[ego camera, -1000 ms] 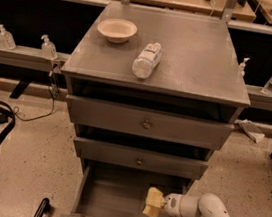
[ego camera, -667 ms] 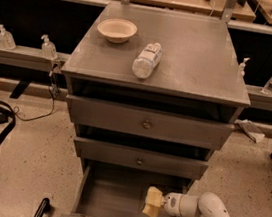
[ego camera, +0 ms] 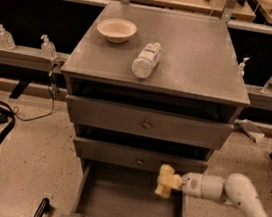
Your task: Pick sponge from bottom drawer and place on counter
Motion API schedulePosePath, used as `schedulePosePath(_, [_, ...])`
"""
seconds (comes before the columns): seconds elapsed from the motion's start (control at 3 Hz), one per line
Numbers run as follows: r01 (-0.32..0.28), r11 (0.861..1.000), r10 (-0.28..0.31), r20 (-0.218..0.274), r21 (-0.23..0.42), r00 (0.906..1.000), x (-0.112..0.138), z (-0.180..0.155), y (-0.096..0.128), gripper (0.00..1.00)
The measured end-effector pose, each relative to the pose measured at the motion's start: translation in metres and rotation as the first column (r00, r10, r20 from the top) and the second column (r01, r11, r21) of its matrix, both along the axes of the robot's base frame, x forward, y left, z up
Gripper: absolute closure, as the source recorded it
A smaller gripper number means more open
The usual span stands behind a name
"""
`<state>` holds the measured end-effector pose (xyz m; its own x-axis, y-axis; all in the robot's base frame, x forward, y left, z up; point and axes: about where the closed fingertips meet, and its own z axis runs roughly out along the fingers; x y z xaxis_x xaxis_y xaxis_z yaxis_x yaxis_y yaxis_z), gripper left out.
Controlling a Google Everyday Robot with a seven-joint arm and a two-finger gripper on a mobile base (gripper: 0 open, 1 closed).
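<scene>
The bottom drawer (ego camera: 122, 200) is pulled open and its grey inside is bare. My gripper (ego camera: 165, 181) reaches in from the right, over the drawer's right rear part, just below the middle drawer's front. It is shut on the sponge (ego camera: 162, 189), a pale-yellow block that blends with the pale-yellow fingers, held above the drawer floor. The counter (ego camera: 199, 54) is the grey cabinet top, well above the gripper.
A tan bowl (ego camera: 116, 29) and a plastic bottle (ego camera: 146, 60) lying on its side are on the counter's left half. The two upper drawers (ego camera: 146, 124) are closed. Small bottles (ego camera: 48, 47) stand on ledges to both sides. Cables and black gear lie on the floor at left.
My gripper has risen with the sponge from low in the bottom drawer to near the middle drawer's front, shifting slightly right.
</scene>
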<state>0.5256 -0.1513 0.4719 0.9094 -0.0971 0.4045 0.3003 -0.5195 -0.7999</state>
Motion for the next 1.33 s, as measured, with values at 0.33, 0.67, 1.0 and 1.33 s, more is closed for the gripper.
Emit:
schedulePosePath(0.33, [-0.039, 0.999, 0.039, 0.049, -0.010, 0.9980, 0.008, 0.069, -0.021, 1.00])
schedulePosePath(0.67, [-0.075, 0.997, 0.075, 0.071, 0.003, 0.9947, 0.013, 0.123, -0.037, 1.00])
schedulePosePath(1.0, [-0.117, 0.993, 0.115, 0.089, 0.020, 0.9893, 0.012, 0.167, -0.041, 1.00])
schedulePosePath(1.33, [-0.135, 0.990, 0.138, 0.130, -0.030, 0.9818, 0.013, 0.218, -0.036, 1.00])
